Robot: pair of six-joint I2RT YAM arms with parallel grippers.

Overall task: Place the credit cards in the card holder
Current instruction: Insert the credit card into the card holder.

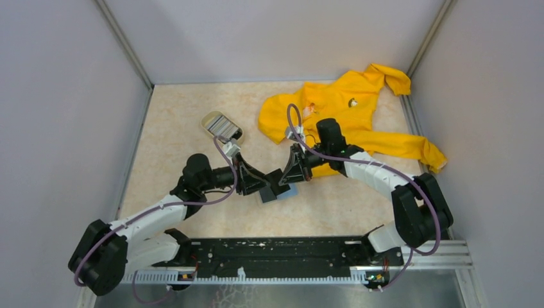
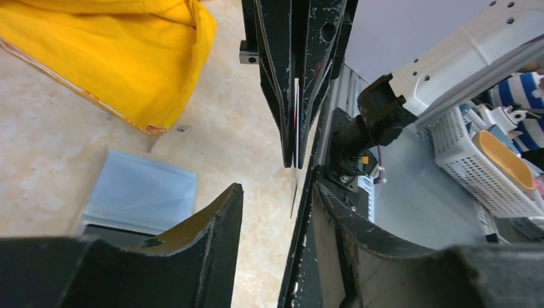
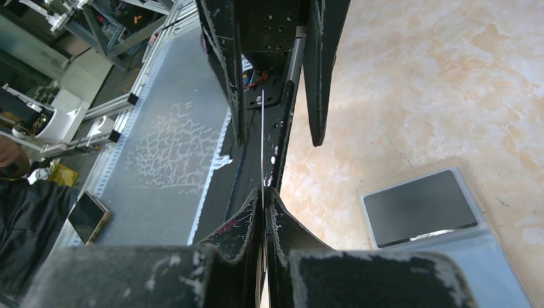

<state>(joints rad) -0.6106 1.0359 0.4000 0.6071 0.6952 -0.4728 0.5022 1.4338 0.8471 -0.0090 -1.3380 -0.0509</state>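
two robot arms meet over a pale, marbled beige table [image 1: 179,122] boxed in by plain grey walls [image 1: 64,96]. the right gripper [image 3: 264,196] is clamped shut on a thin black card [image 3: 262,141], held off the table. the left gripper [image 2: 277,192] faces it tip to tip, its fingers spread apart on either side of that card's free end, not touching it. on the table just below the two grippers lies an open card holder with clear, bluish pockets, a dark grey card [image 3: 420,208] in one of them. a beige tray of cards [image 1: 221,126] lies on the table beyond the left gripper, well apart from it. a crumpled yellow jacket [image 1: 346,109] is spread beyond the right gripper, reaching the far corner. behind both grippers, a black rail [image 1: 276,253] runs along the table's near edge. past the table, a white plastic basket [image 2: 475,167] stands in the room.
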